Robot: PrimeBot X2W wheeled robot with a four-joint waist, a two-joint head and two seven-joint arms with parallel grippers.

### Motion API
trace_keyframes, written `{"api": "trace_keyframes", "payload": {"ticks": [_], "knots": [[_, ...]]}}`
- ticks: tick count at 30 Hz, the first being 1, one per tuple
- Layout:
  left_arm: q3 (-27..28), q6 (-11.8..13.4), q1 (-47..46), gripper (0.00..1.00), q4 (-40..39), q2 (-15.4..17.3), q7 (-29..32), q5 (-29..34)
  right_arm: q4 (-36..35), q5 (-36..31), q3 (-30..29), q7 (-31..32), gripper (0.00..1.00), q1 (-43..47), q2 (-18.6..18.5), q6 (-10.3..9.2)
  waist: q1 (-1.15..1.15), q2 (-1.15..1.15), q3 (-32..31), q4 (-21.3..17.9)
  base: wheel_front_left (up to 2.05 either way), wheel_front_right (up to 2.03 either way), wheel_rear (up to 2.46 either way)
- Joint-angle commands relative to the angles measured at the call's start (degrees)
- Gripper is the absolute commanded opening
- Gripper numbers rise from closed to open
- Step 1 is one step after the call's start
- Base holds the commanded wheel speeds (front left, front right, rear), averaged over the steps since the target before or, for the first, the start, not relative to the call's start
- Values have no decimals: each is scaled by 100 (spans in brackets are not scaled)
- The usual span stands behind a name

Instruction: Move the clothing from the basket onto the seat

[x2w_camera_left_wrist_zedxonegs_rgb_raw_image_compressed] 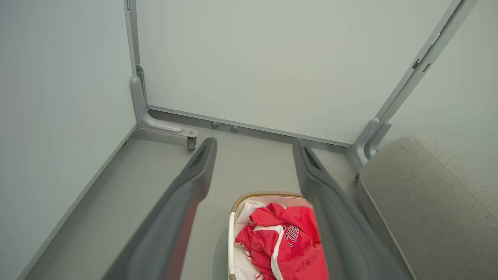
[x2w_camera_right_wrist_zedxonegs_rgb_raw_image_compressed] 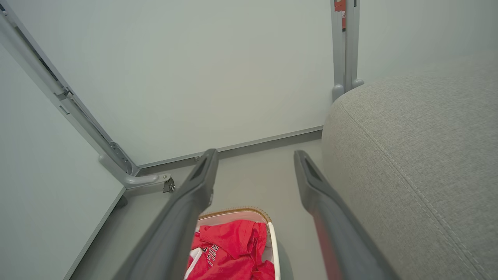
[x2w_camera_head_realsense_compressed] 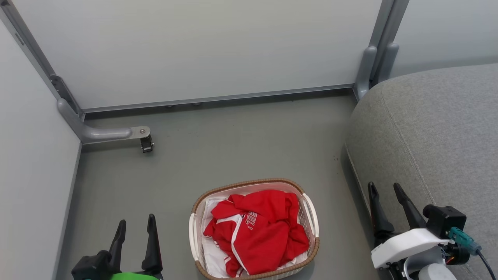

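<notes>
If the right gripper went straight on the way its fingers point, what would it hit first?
The right gripper would probably meet the pale wall panel above the grey floor, passing between the cream perforated basket and grey fabric seat; depth is unclear.

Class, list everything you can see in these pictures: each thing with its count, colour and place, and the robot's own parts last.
clothing: one heap, number of pieces unclear, red with white trim and lettering, in the basket
basket: one, cream-white with a brown woven rim, on the floor between the grippers
liner sheet: one, white, under the clothing
seat: one, grey fabric, right of the basket
floor: grey
wall panels: pale, with grey frames, behind and to the left
bracket foot: one, grey metal, far left corner, with a small dark caster
left gripper: one, dark fingers, open, lower left
right gripper: one, dark fingers, open, lower right, before the seat
</notes>
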Motion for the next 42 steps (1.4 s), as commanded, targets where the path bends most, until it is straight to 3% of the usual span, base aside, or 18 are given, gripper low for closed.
{"api": "trace_keyframes", "payload": {"ticks": [1, 15, 33, 42], "knots": [[-15, 35, 77, 100, 3, 43, -45, 120, 5, -129, 18, -64, 100, -53, -38, 2, 0, 0, 1, 1, 0, 0, 0], [-104, 76, 130, 100, 31, 46, -196, 622, 78, -632, 98, -205, 100, -54, -43, 2, 0, 0, 7, 13, 0, 0, 0], [-127, 106, 99, 100, 70, 45, -174, 533, 135, -581, 137, -204, 100, -72, -43, 2, 0, 0, 25, 1, 0, 0, 0], [-268, -15, -252, 100, 113, 45, -173, 681, 32, -639, 87, -204, 100, -181, -43, 2, 0, 0, 326, -8, 0, 0, 0]]}}
